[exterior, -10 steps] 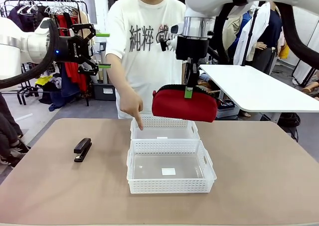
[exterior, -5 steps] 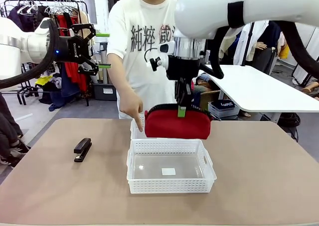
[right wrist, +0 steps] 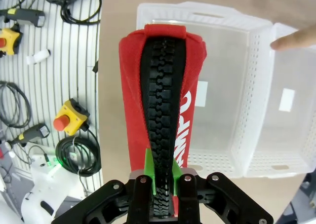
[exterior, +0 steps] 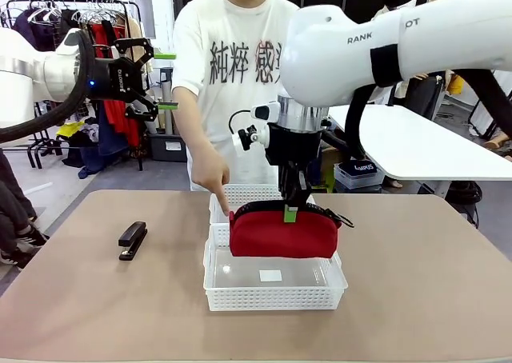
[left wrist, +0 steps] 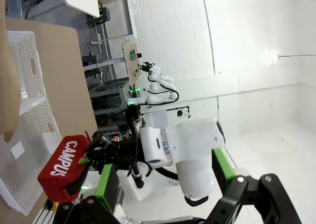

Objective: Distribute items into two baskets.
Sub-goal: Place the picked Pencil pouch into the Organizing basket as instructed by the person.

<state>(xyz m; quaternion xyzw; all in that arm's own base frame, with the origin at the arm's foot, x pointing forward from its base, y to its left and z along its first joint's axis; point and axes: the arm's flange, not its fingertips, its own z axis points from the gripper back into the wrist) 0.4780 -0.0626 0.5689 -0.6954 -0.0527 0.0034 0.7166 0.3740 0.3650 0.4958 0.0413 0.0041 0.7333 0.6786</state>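
Red pouch (exterior: 284, 237) hangs over the near basket (exterior: 272, 301), hiding much of the far basket (exterior: 250, 193).
Right gripper (exterior: 290, 212) pinches its zipper from above; left gripper (exterior: 165, 81) is spread wide.

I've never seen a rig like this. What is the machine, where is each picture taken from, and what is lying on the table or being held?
Two white robot arms share a table with a person. One picture looks across from the robot's side; the other two come from cameras on each wrist. The robot's right hand is shut on the zipper edge of a red pouch, hanging it over the nearer white basket, it seems. The person's finger points down by the farther basket. A black stapler lies to the left. The robot's left hand is open, raised, and holds nothing.
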